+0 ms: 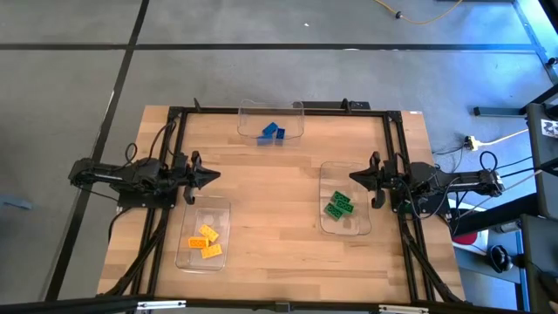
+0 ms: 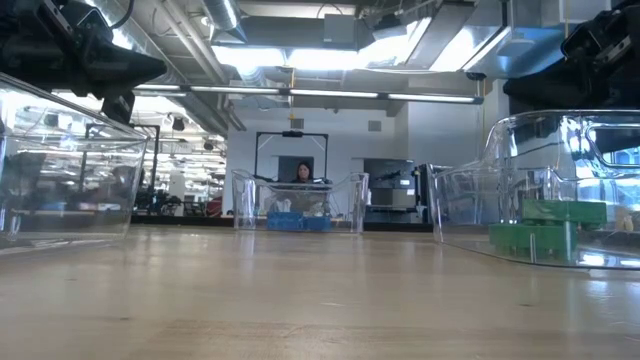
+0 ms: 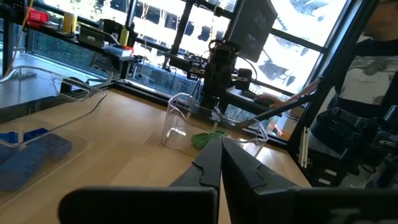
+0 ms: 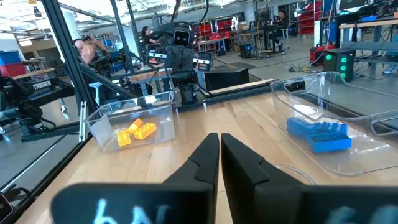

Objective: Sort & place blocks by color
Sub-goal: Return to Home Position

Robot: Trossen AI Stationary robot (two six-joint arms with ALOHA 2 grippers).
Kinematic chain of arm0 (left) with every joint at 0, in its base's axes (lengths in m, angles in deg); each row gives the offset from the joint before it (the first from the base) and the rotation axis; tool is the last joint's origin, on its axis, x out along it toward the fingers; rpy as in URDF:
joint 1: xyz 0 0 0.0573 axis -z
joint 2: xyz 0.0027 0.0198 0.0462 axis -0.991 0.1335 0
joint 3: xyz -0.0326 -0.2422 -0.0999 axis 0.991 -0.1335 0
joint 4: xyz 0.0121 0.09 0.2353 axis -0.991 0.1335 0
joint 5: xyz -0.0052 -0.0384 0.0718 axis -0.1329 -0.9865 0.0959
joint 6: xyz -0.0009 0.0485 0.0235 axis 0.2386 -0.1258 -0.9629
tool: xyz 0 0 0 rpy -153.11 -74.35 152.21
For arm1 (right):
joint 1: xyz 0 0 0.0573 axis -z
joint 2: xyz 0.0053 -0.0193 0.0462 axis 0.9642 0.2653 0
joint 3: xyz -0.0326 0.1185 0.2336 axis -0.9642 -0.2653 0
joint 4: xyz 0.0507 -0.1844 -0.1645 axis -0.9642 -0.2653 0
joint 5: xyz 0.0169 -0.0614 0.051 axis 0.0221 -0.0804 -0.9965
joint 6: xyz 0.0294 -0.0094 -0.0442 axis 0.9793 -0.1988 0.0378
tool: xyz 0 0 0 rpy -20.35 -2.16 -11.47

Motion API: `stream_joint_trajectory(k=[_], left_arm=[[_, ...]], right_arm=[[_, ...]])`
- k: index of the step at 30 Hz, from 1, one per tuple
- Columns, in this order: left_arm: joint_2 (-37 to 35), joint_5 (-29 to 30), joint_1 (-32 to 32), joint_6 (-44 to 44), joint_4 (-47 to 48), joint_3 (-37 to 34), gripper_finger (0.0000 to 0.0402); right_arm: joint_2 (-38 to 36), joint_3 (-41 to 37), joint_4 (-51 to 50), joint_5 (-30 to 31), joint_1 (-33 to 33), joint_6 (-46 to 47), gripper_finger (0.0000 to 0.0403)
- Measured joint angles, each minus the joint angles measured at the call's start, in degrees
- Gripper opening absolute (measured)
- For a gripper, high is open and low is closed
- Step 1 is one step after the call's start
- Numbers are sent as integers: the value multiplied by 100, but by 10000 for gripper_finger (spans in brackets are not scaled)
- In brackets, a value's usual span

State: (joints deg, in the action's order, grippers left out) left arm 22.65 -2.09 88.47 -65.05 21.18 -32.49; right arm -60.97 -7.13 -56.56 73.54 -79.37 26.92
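Three clear trays hold the blocks. Orange-yellow blocks (image 1: 206,241) lie in the near-left tray (image 1: 204,235), also visible in the right wrist view (image 4: 137,132). Blue blocks (image 1: 272,133) sit in the far tray (image 1: 271,120), and show in both wrist views (image 3: 34,146) (image 4: 318,134). Green blocks (image 1: 339,206) rest in the right tray (image 1: 343,199) (image 3: 208,137) (image 2: 548,226). My left gripper (image 1: 215,175) hovers shut above the table's left side, beyond the orange-yellow tray. My right gripper (image 1: 353,178) is shut too, over the right tray's far end. Neither holds anything.
A black frame (image 1: 288,109) runs around the table's far and side edges. Bare wood (image 1: 277,201) lies between the three trays. In the low view a person (image 2: 303,173) sits beyond the far edge of the table.
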Motion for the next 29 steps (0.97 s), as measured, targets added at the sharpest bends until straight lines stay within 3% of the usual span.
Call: stream_joint_trajectory(k=[19,29], left_arm=[[-2,0,1,0,0,1,25],[0,0,-1,0,1,2,13]], right_arm=[[0,0,2,0,0,2,21],[0,0,0,1,0,0,21]])
